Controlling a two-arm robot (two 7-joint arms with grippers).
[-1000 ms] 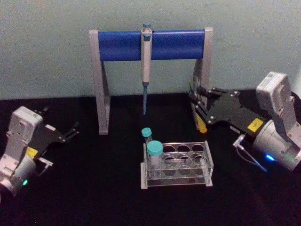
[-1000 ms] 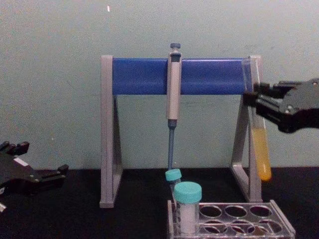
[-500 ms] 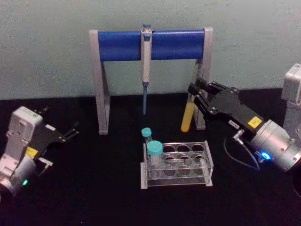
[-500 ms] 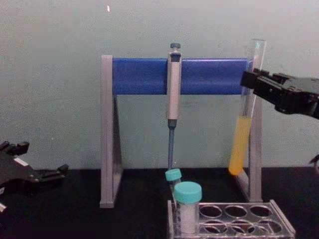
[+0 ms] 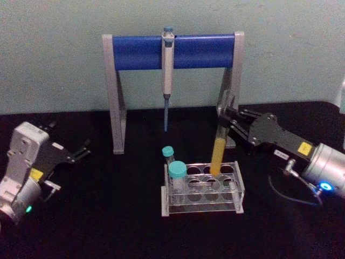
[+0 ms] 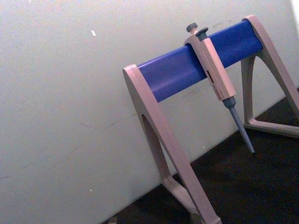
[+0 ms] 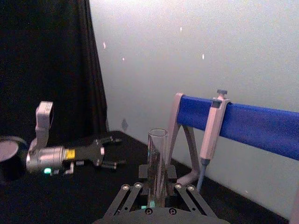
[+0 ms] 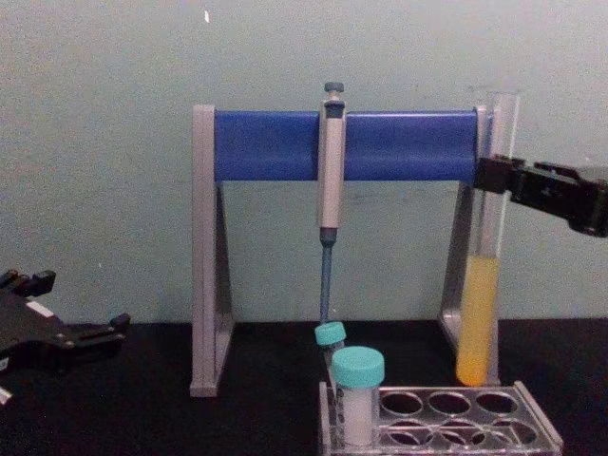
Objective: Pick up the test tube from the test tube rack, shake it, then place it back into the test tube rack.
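Over the rack, clear tube, yellow below.

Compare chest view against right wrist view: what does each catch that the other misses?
Chest adds: the yellow liquid in the lower part of the test tube, its bottom hanging just above the test tube rack, and two teal-capped vials at the rack's left end.
Right wrist adds: a black curtain and a green light on the left arm's wrist housing.
Both: the right tool shut on the upright tube, the pipette hanging on its blue-barred stand, and the left tool parked, open.
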